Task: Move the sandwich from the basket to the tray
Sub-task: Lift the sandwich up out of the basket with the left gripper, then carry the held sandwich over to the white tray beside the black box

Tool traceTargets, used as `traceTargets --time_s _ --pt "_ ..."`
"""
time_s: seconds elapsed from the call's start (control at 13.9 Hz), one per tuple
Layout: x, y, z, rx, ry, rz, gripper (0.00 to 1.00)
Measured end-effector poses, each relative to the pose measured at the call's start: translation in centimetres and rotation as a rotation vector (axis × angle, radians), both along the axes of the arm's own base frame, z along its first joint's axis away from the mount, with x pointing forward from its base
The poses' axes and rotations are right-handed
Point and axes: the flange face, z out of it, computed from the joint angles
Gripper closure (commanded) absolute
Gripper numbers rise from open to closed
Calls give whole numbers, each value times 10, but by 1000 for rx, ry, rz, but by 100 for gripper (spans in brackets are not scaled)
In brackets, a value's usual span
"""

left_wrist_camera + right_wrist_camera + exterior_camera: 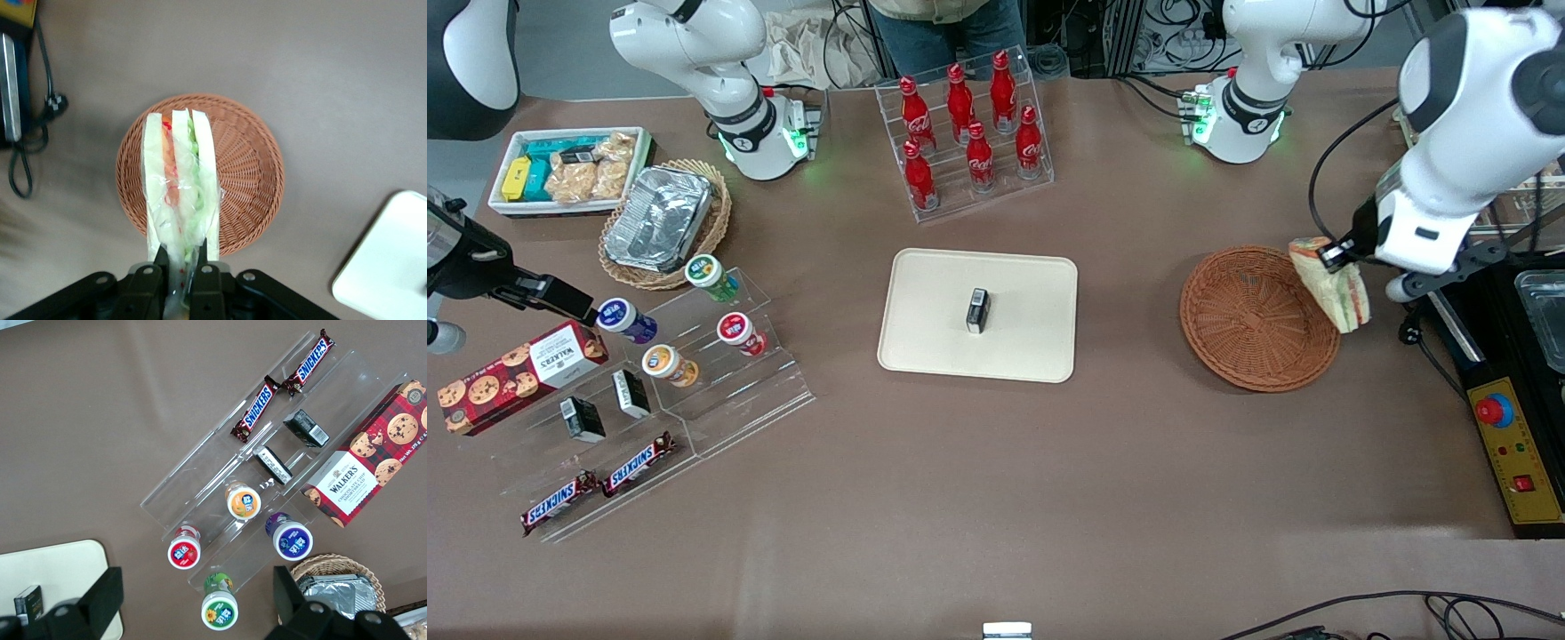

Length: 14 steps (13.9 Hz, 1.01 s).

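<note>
The gripper (179, 270) clamps the sandwich (179, 193) above the basket (247, 180); carry it level toward the tray (925, 302), setting down beside the small black box (978, 310).

On the counter (996, 498), the tray (925, 347) lies in the middle with a small box (978, 310) on it, and the bottle rack (965, 133) stands at the tray's twelve o'clock, farther from the front camera. The basket (1245, 329) sits beside the tray toward the working arm's end, well apart from it. The end effector (1336, 253) hangs above the basket's rim on the side away from the tray, closed on the sandwich (1334, 284), which hangs clear of the basket.
</note>
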Motion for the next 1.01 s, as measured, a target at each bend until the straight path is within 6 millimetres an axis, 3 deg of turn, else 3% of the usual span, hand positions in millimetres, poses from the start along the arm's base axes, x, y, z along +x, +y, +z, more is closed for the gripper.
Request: traceTargets --time_s 0.22,0.43,0.72,1.01 --pt "-16 -7 31 -39 -32 -99 100" --pt "-36 -46 53 -50 -67 -173 100" --pt "-58 -115 54 -34 -73 -233 100" --pt "-70 -162 51 -52 -112 -209 100"
